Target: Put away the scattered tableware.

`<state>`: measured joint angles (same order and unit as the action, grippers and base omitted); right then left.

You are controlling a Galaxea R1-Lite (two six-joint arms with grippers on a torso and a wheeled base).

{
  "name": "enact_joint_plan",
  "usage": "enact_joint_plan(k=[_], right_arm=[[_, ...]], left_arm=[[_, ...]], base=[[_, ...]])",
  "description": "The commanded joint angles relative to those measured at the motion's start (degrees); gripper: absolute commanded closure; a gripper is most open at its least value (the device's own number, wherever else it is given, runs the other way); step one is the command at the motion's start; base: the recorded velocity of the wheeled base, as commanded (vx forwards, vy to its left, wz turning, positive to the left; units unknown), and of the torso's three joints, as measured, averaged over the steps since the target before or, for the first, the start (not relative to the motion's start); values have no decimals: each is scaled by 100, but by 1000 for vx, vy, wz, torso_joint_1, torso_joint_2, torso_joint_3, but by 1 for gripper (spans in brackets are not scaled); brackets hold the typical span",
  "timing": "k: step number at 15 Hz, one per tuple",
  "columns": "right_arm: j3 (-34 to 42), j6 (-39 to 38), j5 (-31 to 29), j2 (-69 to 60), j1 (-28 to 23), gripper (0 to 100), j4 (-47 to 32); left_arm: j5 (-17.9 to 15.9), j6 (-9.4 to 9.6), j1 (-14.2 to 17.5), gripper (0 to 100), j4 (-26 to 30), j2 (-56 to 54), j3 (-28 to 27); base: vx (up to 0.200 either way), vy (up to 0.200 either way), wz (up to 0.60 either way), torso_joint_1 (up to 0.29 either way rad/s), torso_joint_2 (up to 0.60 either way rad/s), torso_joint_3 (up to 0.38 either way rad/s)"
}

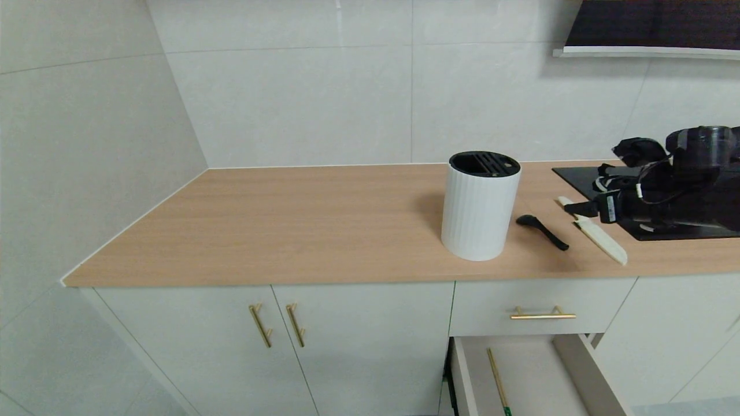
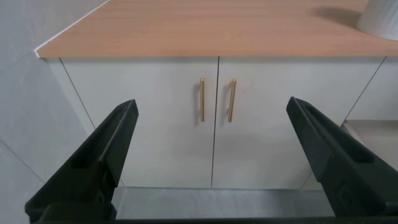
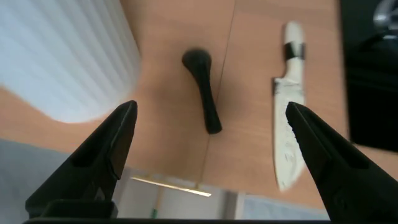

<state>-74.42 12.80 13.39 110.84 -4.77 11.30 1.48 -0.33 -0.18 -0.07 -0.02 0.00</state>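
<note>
A black spoon [image 1: 541, 230] lies on the wooden counter [image 1: 300, 219], just right of a white ribbed utensil holder [image 1: 480, 205] with a black slotted top. A cream-coloured knife [image 1: 595, 232] lies right of the spoon. My right gripper [image 3: 211, 162] hovers open above both; under it lie the black spoon [image 3: 203, 89] and the cream-coloured knife [image 3: 289, 109]. In the head view the right arm [image 1: 665, 185] hangs over the counter's right end. My left gripper [image 2: 211, 168] is open, low in front of the cabinet doors [image 2: 214, 118].
A black cooktop [image 1: 584, 179] is set into the counter at the right. Below it a drawer [image 1: 526, 375] stands pulled out with a pair of chopsticks [image 1: 497, 384] inside. A closed drawer with a gold handle [image 1: 542, 315] is above it. Tiled walls close the back and left.
</note>
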Motion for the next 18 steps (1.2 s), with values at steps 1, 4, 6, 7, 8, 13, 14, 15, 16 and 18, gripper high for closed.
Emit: enact_joint_plan(k=[1,4,6,7,8,13,14,15,16,18], right_arm=[[-310,144,129,755,-7,0,-119],[-635,205,147,1318,2,0,-146],[-916,188,164,1696,-16,0,-146],[-960,170,244,1801,-16,0,-137],[-1030,153,331,1871,-16,0,-137],[-1338,-32,367,2188,-24,0,-119],[-1347,-76,367,2214,-24,0,-111],[-1347,-76,367,2223,-16,0,-111],[-1426,-85,367,2284,-16,0,-102],[-1549,-208,367,2399,-16,0,-102]], left_arm=[[2,-2,1,0,-1,2,0],[2,-2,1,0,-1,2,0],[2,-2,1,0,-1,2,0],[2,-2,1,0,-1,2,0],[2,-2,1,0,-1,2,0],[2,-2,1,0,-1,2,0],[2,-2,1,0,-1,2,0],[2,-2,1,0,-1,2,0],[2,-2,1,0,-1,2,0],[2,-2,1,0,-1,2,0]], base=[[0,0,0,0,0,0],[0,0,0,0,0,0],[0,0,0,0,0,0],[0,0,0,0,0,0],[0,0,0,0,0,0],[0,0,0,0,0,0],[0,0,0,0,0,0],[0,0,0,0,0,0],[0,0,0,0,0,0],[0,0,0,0,0,0]])
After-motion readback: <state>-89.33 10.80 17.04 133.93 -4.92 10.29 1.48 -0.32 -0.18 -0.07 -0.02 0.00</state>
